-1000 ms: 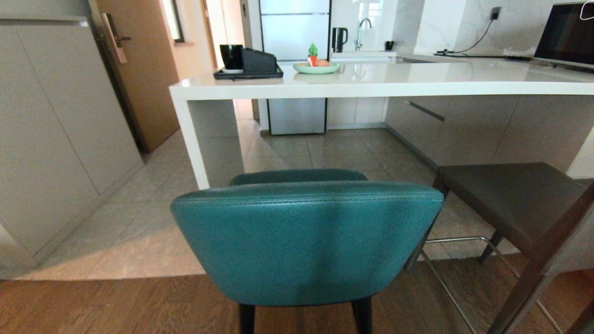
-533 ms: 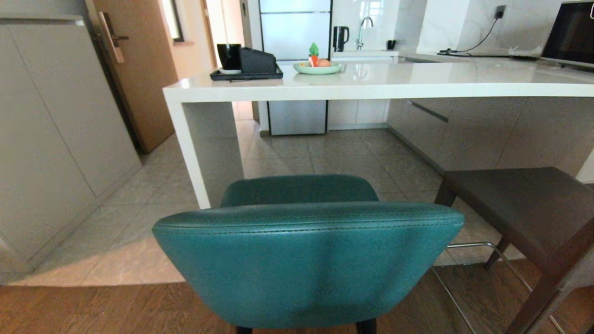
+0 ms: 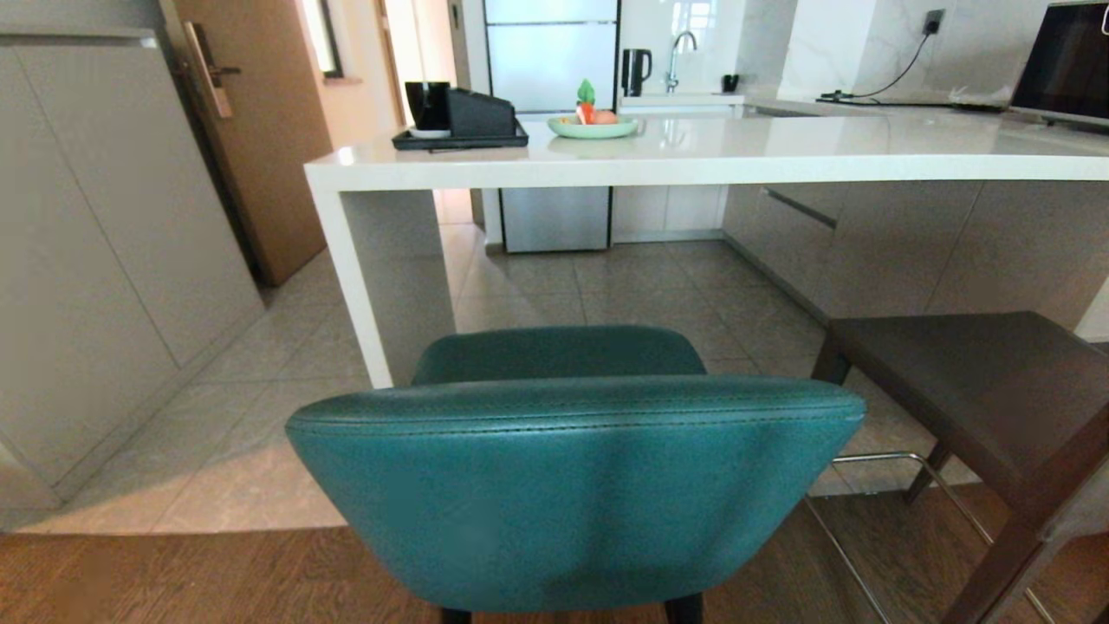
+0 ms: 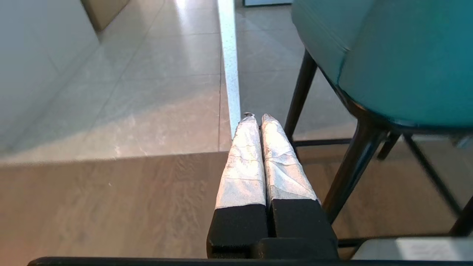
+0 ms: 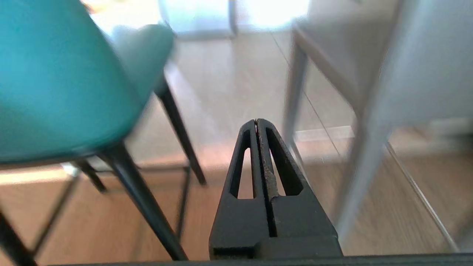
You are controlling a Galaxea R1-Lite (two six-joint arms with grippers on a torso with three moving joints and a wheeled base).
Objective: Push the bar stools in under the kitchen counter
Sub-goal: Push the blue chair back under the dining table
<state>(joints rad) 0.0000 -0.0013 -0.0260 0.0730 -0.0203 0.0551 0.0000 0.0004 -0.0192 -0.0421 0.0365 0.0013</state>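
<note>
The teal bar stool (image 3: pixel 572 485) stands right in front of me, its rounded back towards me and its seat short of the kitchen counter (image 3: pixel 693 156). To its right stands the grey bar stool (image 3: pixel 979 381), with a metal footrest (image 3: pixel 892 459). Neither arm shows in the head view. My left gripper (image 4: pixel 257 117) is shut and empty, low beside the teal bar stool (image 4: pixel 391 62) and its black legs. My right gripper (image 5: pixel 256 120) is shut and empty, hanging between the teal bar stool (image 5: pixel 59 85) and the grey bar stool's legs (image 5: pixel 295 88).
Grey wall cabinets (image 3: pixel 95 260) line the left, beside a wooden door (image 3: pixel 260 130). The counter's white end panel (image 3: pixel 364 277) stands left of the teal stool. On the counter sit a black tray (image 3: pixel 459 130), a green plate (image 3: pixel 593 126) and a microwave (image 3: pixel 1066 69). Wood flooring meets tiles.
The whole scene shifted between one second and half a second ago: the teal stool looms larger and lower, the counter nearer. Since half a second ago nothing has visibly changed.
</note>
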